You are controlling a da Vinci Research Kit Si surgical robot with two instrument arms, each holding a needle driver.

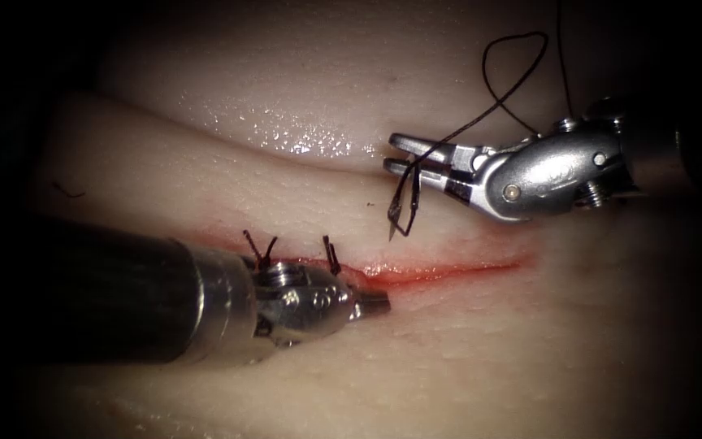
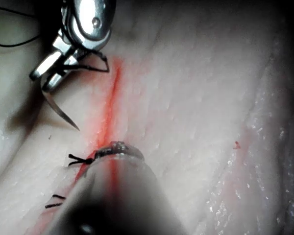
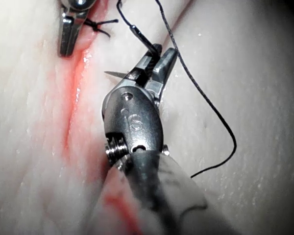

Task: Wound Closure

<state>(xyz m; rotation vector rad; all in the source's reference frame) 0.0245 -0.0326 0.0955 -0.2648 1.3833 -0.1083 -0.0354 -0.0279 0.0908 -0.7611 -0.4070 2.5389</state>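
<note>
Above the cut [image 1: 448, 268] — needle [image 1: 404, 207] in right hand [image 1: 404, 154]

Right arm's tool [image 1: 400, 154]: polished silver metal wrist housing, rounded, faint engraved mark; round pivot pin on flank, hex screws at rear; slim serrated steel jaws; stamped "6" on housing in right wrist view. Left arm's tool [image 1: 375, 304]: thick dark matte shaft, shiny silver collar, stubby steel clevis with small rivets, short jaws.
</note>
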